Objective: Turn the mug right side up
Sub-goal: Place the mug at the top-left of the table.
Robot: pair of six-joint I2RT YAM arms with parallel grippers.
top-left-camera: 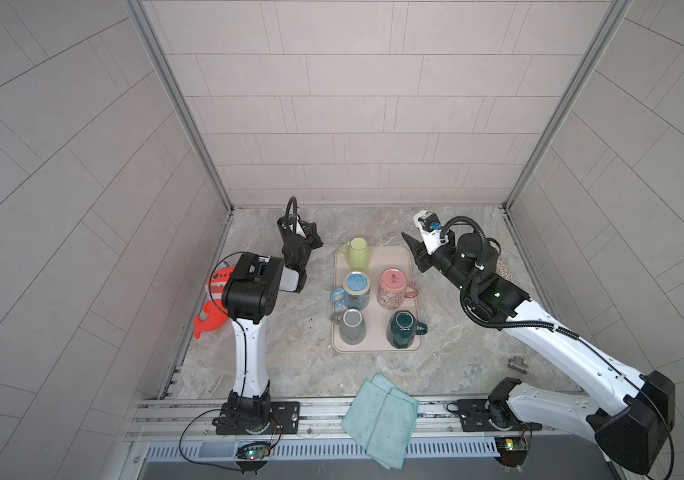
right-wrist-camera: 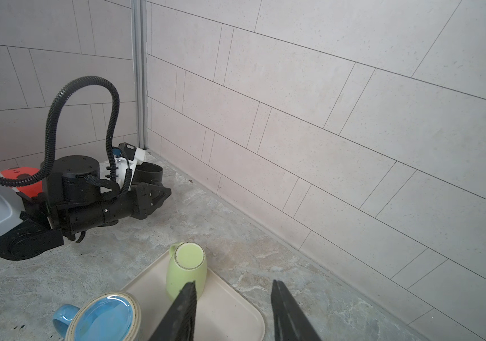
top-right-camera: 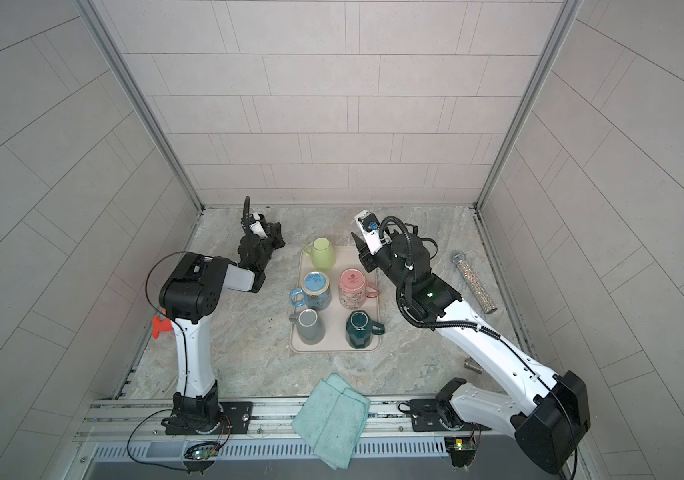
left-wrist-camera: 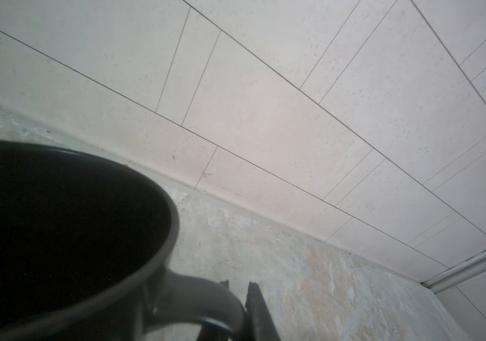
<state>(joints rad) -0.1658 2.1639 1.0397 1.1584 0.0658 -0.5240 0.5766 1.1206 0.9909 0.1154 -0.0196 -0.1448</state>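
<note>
We grip the black mug [left-wrist-camera: 58, 236] at its handle in our left hand [top-left-camera: 312, 241], upper left of the tray [top-left-camera: 390, 257]; our right hand [right-wrist-camera: 234, 283] hangs open near the green mug [right-wrist-camera: 187, 268].

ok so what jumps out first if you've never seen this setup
A beige tray in the middle of the table carries five coloured mugs, with the green mug at its far end standing bottom-up. On the tray's left, the left gripper grips a black mug by its handle. The right gripper hangs open over the tray's far right corner.
</note>
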